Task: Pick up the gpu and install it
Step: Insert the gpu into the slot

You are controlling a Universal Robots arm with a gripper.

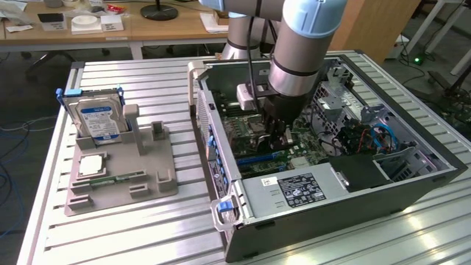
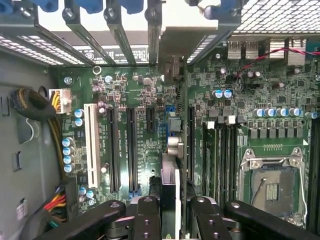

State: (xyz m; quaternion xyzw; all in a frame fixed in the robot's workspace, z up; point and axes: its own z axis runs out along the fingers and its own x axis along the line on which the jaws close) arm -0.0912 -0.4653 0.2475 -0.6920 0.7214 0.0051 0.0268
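Black-cooled gpu (image 2: pixel 170 200) | edge-on between pincer (image 2: pixel 171 220) fingers | clamped | over motherboard (image 2: pixel 140 130) slots

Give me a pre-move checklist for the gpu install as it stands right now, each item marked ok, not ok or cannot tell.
1. gpu held edge-on between the fingers of the gripper: ok.
2. Card inside the open computer case, above the motherboard: ok.
3. Card edge runs along the same line as the long black expansion slots: ok.
4. Card seated in a slot: cannot tell, its lower edge is hidden.
5. Bracket lined up with the rear slot openings: cannot tell.
6. Hard drive standing in the grey fixture tray, outside the case: ok.
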